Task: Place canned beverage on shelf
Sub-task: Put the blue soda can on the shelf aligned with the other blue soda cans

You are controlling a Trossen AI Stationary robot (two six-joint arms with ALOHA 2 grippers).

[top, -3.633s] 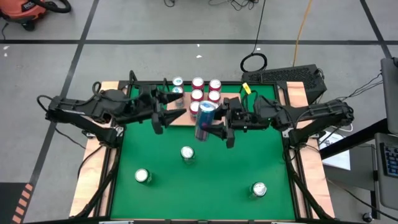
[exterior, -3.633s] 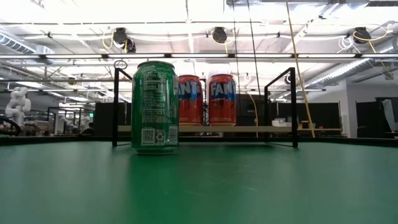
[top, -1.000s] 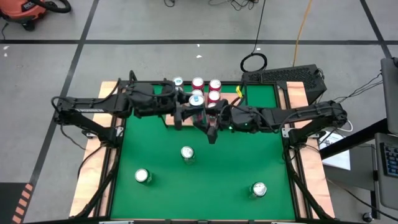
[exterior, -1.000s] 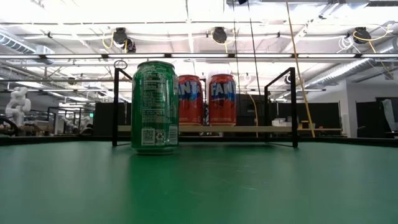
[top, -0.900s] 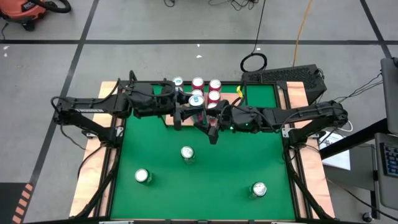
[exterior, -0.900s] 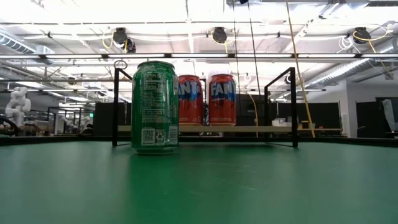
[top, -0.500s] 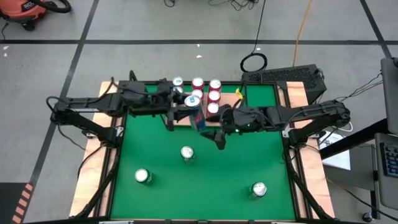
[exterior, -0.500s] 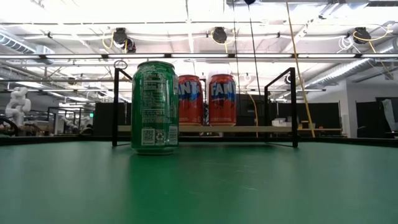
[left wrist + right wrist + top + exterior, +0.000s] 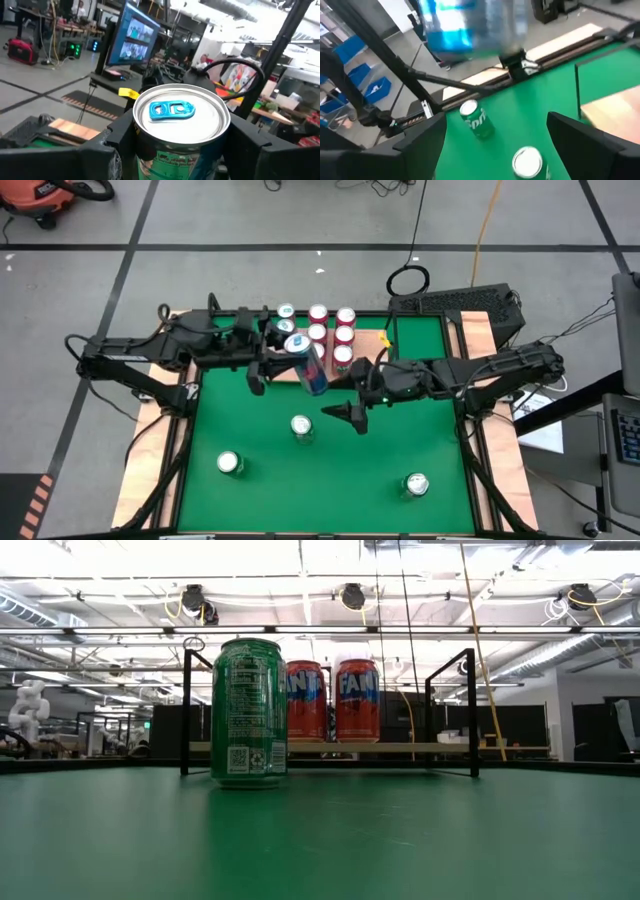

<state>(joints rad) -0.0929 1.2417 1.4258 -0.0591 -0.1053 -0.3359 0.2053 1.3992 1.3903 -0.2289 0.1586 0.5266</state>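
A blue and silver can hangs tilted above the front of the shelf, with my left gripper shut on it. In the left wrist view its silver top with a blue tab shows between the fingers. The right wrist view shows the can blurred. The shelf's board carries several cans; two orange ones stand upright on it. My right gripper stands open just to the right of the held can, with nothing between its fingers. My left gripper pinches the can's side wall just under the top rim between its two fingers. The fingers come about level from the table's left. The can is lifted clear and tilted, its top leaning toward the far left.
Three green cans stand on the green mat: one at its middle, which fills the low view, one near left and one near right. Black rails frame the shelf's sides.
My left gripper has drawn the can toward the table's left edge; the can has tipped further over. My right gripper has swung away from the can toward the near edge and stays open.
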